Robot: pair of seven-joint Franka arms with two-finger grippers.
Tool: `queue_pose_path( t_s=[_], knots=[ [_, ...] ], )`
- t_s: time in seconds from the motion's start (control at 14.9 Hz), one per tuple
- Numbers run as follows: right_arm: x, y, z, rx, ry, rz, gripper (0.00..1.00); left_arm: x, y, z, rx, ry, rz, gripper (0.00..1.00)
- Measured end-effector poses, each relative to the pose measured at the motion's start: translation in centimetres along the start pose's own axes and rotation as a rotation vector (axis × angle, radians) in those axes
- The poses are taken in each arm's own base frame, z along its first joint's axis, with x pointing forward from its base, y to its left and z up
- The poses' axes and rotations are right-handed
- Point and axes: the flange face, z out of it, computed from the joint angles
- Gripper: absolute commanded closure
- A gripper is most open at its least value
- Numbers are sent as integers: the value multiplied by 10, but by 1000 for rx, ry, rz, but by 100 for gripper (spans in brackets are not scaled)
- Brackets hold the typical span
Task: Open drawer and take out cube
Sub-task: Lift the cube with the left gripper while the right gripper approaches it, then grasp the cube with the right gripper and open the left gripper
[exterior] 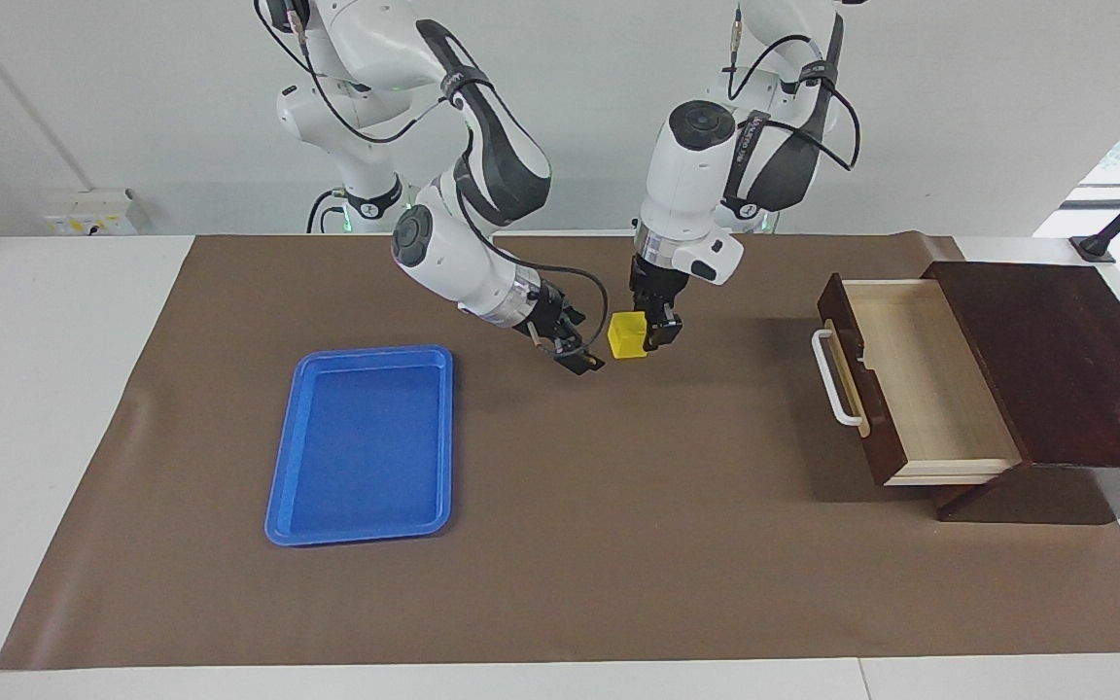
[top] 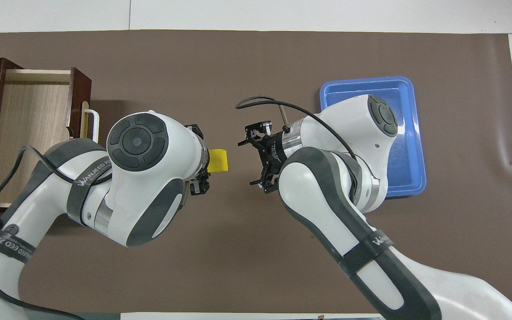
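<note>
Above the middle of the brown-covered table point(exterior: 560, 544), the left gripper point(exterior: 655, 329) clamps the yellow cube point(exterior: 627, 335) in the air, while the right gripper point(exterior: 575, 352) hangs just beside it with fingers spread, pointed at the cube. With the drawer point(exterior: 910, 379) pulled fully out and bare inside, the task seems to be at a hand-over, and the next move would call for the right gripper to close on the cube's free faces before the left lets go. Count: one cube, one drawer, one blue tray point(exterior: 363, 442), two arms.
</note>
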Motion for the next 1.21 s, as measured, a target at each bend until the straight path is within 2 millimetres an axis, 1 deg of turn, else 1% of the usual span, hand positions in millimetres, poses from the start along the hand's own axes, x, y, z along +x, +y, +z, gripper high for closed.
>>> queue_pose_path(
  t_s=[0.13, 0.27, 0.33, 0.6, 0.94, 1.0, 1.07, 1.14, 1.21],
  knots=[
    [2, 0, 11, -2, -11, 18, 0, -2, -2, 0, 0, -1, -14, 100],
    [-9, 7, 29, -20, -10, 2, 0, -6, -5, 0, 0, -1, -10, 100],
    [-13, 8, 32, -21, -10, -4, 0, -7, -7, 0, 1, -1, -8, 100],
    [-19, 4, 27, -8, -15, -15, 0, -8, -11, 5, 9, 6, -3, 100],
    [-19, 4, 27, -7, -15, -15, 0, -8, -12, 7, 11, 8, -3, 100],
    [-19, 4, 27, -7, -15, -15, 7, -8, -12, 7, 12, 8, -3, 100],
    [-19, 4, 27, -7, -15, -15, 23, -8, -12, 7, 12, 9, -3, 100],
    [-19, 4, 27, -6, -15, -14, 58, -8, -12, 7, 12, 9, -3, 100],
    [-19, 4, 27, -6, -15, -14, 89, -8, -12, 7, 13, 10, -3, 100]
  ],
)
